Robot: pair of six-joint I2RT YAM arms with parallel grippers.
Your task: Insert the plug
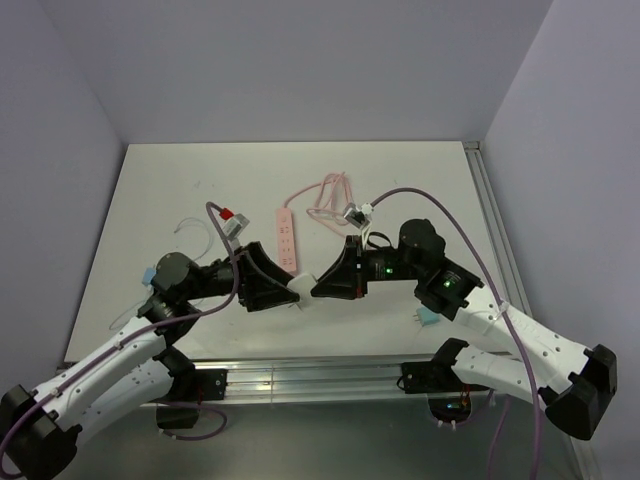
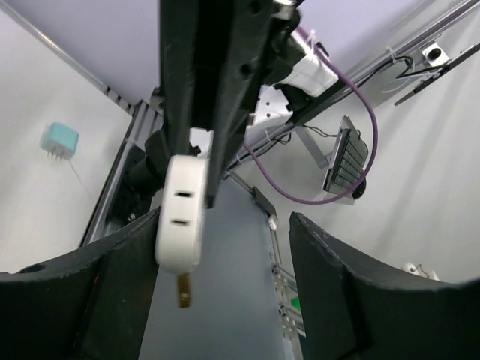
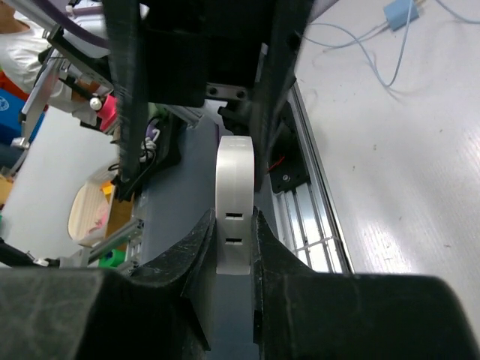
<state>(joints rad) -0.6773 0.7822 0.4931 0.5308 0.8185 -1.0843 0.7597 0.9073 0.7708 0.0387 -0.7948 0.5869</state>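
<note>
White table (image 1: 200, 180), walls on three sides. Left arm (image 1: 110, 370) and right arm (image 1: 520, 340) both reach in and meet nose to nose over the near-centre of the table. Pink power strip (image 1: 287, 237) lies flat just behind the meeting point, long axis running away from the bases, with its pink cord (image 1: 328, 195) bunched to the right of its far end. Left gripper (image 1: 285, 289) (image 2: 225, 225) is wide, fingers spread either side of a white adapter (image 1: 300, 291) (image 2: 180, 217) (image 3: 234, 195). The adapter sits close against the left-hand finger in the left wrist view; cannot tell if they touch. Right gripper (image 1: 325, 286) (image 3: 234, 225) is clamped narrow on that white adapter, one finger pressed on each flat side, two slots facing the camera. The adapter is off the table, between the two grippers. Teal plug (image 1: 429, 316) (image 2: 59, 139) lies on the table beside the right arm near the front edge, pins showing, thin wire trailing, well apart from both grippers and not held. Light-blue plug (image 1: 148, 272) (image 3: 397, 13) lies on the table by the left arm's elbow, also loose, with a thin pale wire (image 3: 360, 49) looping off it. One brass pin (image 2: 183, 289) sticks out of the adapter's lower end.
</note>
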